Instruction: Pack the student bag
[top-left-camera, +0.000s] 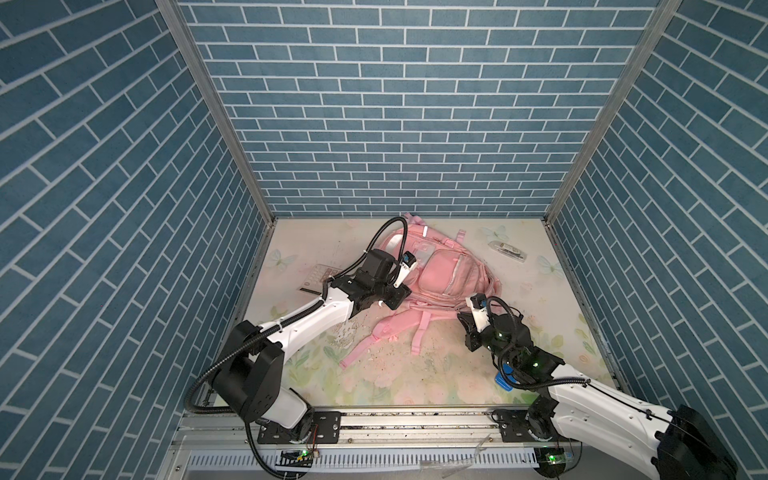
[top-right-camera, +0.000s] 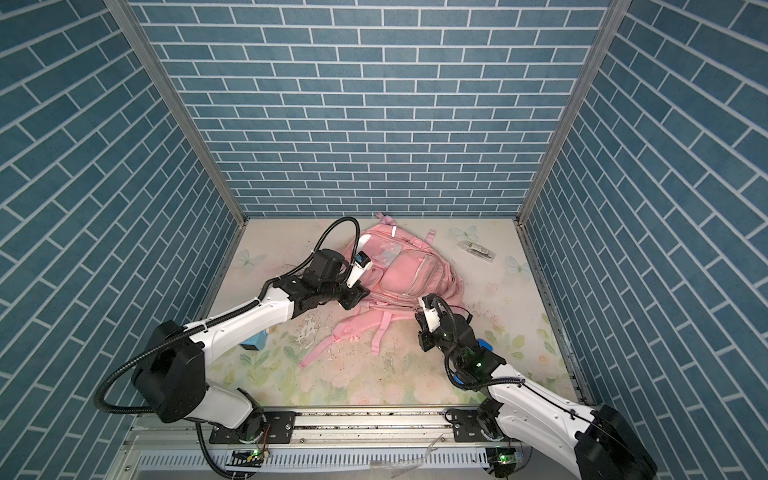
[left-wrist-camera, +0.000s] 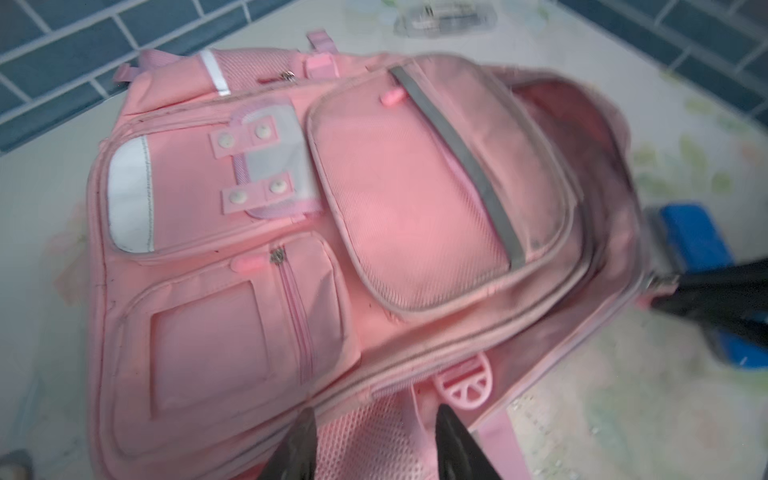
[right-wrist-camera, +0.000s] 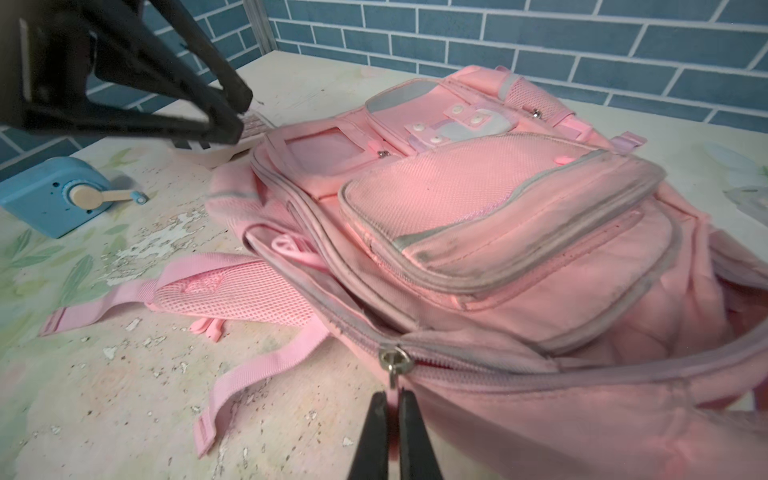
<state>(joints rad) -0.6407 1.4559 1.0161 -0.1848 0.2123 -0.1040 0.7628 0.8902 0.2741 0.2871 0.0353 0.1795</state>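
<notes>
Student bag (top-left-camera: 440, 270), flat on the tabletop (top-left-camera: 561, 332) near the blue sharpener (right-wrist-camera: 54, 195): probably soft, limp and light. Right jaws pinch its zipper pull (right-wrist-camera: 390, 380). Left jaws, partly open, hold nothing. Likely best hold: the pull, fabric braced.

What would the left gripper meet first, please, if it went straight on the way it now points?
Most likely the student bag: the open left gripper points at its mesh back padding beside the round pink ring, though depth is unclear.
</notes>
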